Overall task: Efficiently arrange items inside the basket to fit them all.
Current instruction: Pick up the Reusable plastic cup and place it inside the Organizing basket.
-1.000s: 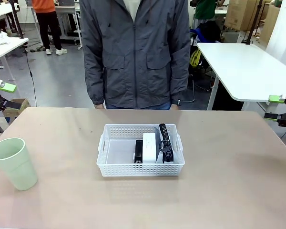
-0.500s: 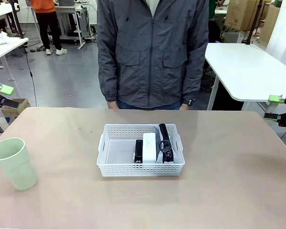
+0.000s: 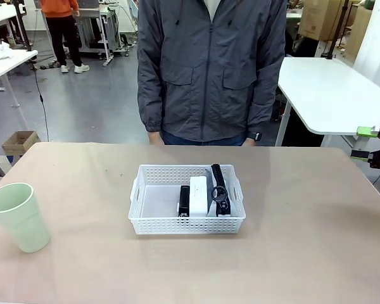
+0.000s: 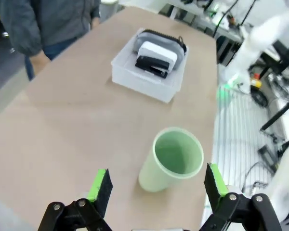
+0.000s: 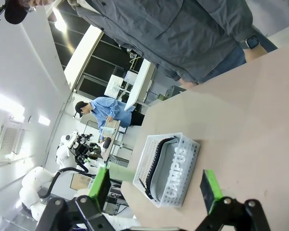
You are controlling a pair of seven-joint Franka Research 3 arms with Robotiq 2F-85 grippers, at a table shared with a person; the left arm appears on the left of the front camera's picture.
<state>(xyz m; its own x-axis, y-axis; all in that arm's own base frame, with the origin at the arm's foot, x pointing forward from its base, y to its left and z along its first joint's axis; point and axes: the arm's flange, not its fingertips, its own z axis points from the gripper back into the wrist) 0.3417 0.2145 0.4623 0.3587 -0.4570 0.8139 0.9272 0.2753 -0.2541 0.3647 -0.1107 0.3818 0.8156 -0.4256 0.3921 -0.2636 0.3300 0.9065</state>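
My left gripper (image 4: 156,171) gapes wide, empty, left of the pale green plastic cup (image 3: 19,216), which stands upright well left of the shallow white perforated plastic basket (image 3: 186,225). In the basket's right half the black stapler (image 3: 184,199), the white rectangular box (image 3: 199,192) and the grey pouch with black strap (image 3: 218,185) lie side by side. My right gripper (image 5: 155,186), well right of the basket, gapes wide too, empty.

The grey pouch (image 3: 216,176) stands on edge right of the white box (image 3: 198,192); the near wall of the basket (image 3: 187,225) screens the lower end of the black stapler (image 3: 184,197).
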